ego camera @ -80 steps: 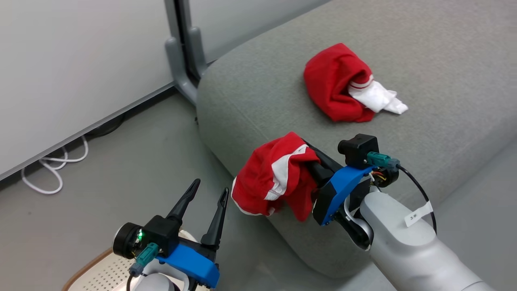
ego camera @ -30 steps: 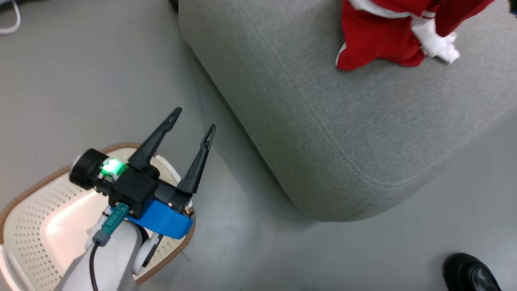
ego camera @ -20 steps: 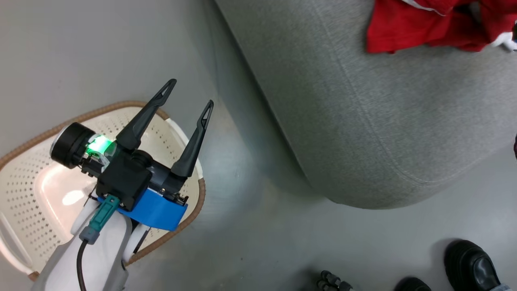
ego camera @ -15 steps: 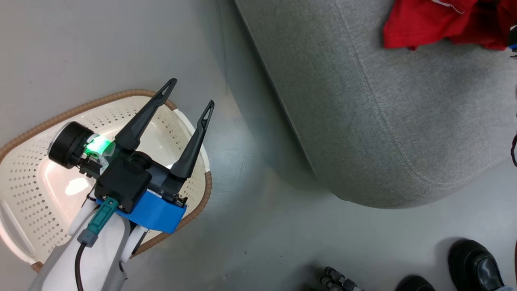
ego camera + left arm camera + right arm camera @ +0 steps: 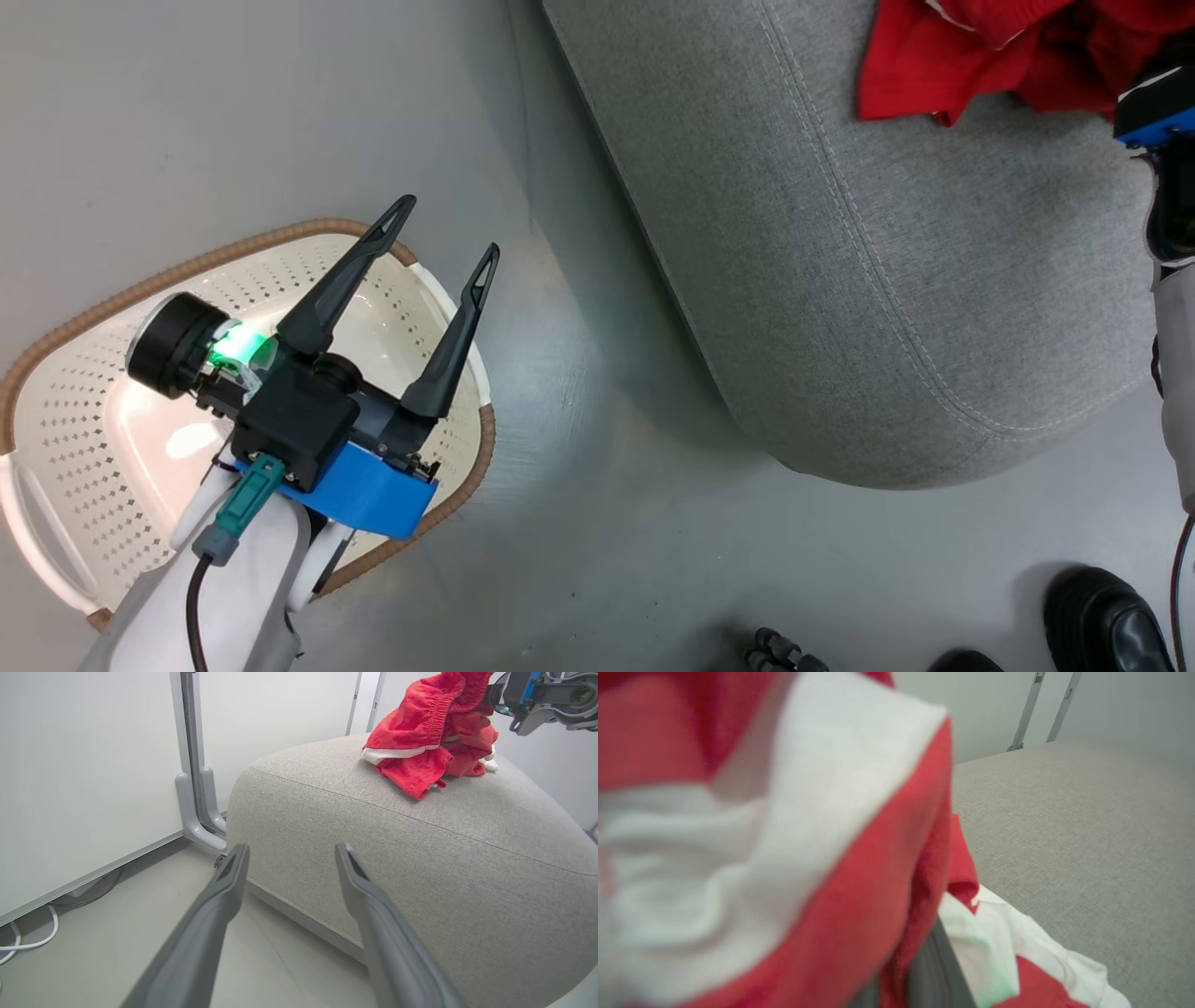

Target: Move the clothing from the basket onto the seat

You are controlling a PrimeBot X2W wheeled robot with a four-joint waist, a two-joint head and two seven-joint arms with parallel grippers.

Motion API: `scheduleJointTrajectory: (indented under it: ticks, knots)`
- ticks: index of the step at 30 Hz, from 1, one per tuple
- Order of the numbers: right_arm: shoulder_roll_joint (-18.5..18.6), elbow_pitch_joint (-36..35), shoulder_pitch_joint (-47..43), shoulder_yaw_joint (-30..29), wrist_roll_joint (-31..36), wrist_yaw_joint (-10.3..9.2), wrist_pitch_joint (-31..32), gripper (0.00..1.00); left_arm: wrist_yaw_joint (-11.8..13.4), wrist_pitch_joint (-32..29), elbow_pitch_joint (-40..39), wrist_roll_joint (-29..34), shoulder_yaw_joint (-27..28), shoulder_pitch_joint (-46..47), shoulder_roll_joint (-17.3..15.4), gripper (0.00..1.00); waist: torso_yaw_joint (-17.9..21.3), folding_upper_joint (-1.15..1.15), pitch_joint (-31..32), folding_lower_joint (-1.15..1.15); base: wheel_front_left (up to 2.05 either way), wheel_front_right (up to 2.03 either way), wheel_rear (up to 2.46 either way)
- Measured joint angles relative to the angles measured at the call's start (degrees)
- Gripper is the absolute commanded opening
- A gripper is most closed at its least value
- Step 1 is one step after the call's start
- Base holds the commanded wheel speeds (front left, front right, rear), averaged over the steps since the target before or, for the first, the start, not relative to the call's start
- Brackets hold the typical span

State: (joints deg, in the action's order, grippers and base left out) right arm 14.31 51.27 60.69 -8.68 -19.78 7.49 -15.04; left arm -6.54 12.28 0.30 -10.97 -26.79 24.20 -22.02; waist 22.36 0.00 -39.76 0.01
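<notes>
Plainly, the clothing (image 5: 420,728) is up on the seat (image 5: 887,280), both of the 2 red pieces bunched together well apart from the basket (image 5: 280,233) down on the floor (image 5: 607,560). The right gripper (image 5: 502,697) is clamped shut on the held garment (image 5: 784,835), whose folds drape over its fingers in the right wrist view. Seen from the left wrist, the cloth hangs from that pinch with its lower hem seemingly touching the cushion. Holding it high by 1 bunched edge looks deliberate: the fabric falls under its own weight, so a release should let it settle in a heap. Just beneath and beside it lies the other garment (image 5: 1017,956), red with a white panel, resting on the grey weave (the 2 overlap so much from the left wrist that I cannot tell where each ends). The spot is well in from the cushion's rounded edge, probably so that nothing slides off. The left gripper (image 5: 448,226) hovers above the basket with its jaws spread wide and nothing between them, likely parked clear of the working arm. The basket bottom that shows around it is bare cream plastic. I judge the task nearly done, with only the letting-go left. A person's black shoe (image 5: 1106,621) stands on the floor near the seat's corner.
</notes>
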Motion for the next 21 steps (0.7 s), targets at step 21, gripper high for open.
scheduleJointTrajectory:
  ticks: [21]
  knots:
    - [2.69,-0.23,-4.93,5.92,-0.38,0.0,0.0,1.0,0.46,2.4,5.8,-1.91,-1.46,-0.1,3.03,1.0,-1.25,0.0,6.42,0.0,0.0,0.0,0.0]
